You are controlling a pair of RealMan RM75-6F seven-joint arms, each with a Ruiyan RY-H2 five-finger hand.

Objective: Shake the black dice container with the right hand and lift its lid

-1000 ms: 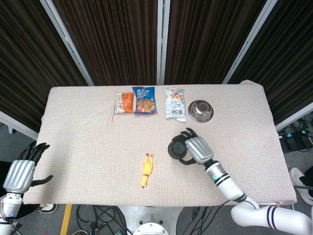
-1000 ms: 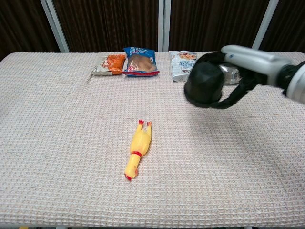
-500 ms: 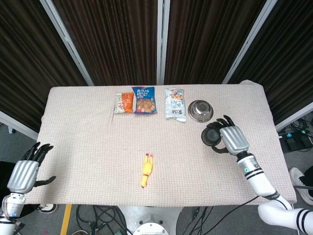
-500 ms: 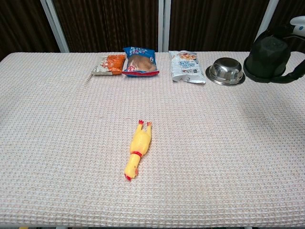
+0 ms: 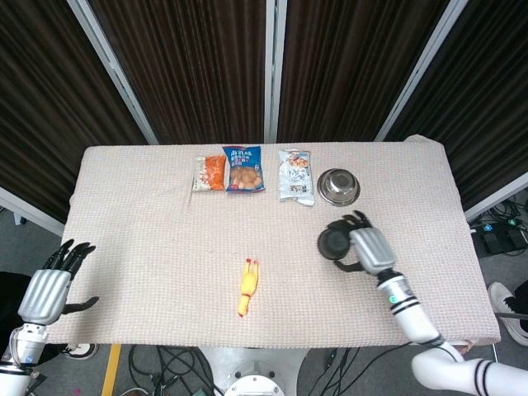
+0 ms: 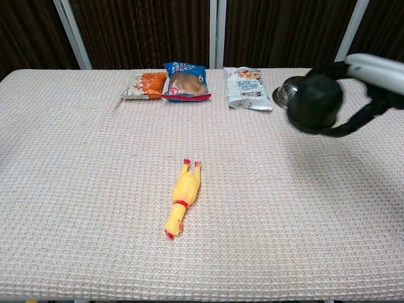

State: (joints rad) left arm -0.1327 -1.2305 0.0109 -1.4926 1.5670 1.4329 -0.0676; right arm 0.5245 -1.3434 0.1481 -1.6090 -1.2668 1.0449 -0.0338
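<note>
My right hand (image 5: 368, 249) (image 6: 369, 88) grips the black dice container (image 5: 335, 242) (image 6: 315, 103) and holds it in the air above the right half of the table, its fingers wrapped round the body. The container looks closed, its lid on. In the chest view it hangs in front of the steel bowl. My left hand (image 5: 48, 289) hangs off the table's front left corner with its fingers apart and nothing in them; the chest view does not show it.
A yellow rubber chicken (image 5: 247, 287) (image 6: 180, 200) lies mid-table. At the far edge lie an orange snack bag (image 5: 210, 173) (image 6: 144, 85), a blue one (image 5: 244, 169) (image 6: 184, 81), a white one (image 5: 296, 175) (image 6: 248, 88) and a steel bowl (image 5: 338, 186) (image 6: 285, 91).
The right hand swung the container from mid-table out to the right, then back leftward to where it is now. The left hand barely shifted.
</note>
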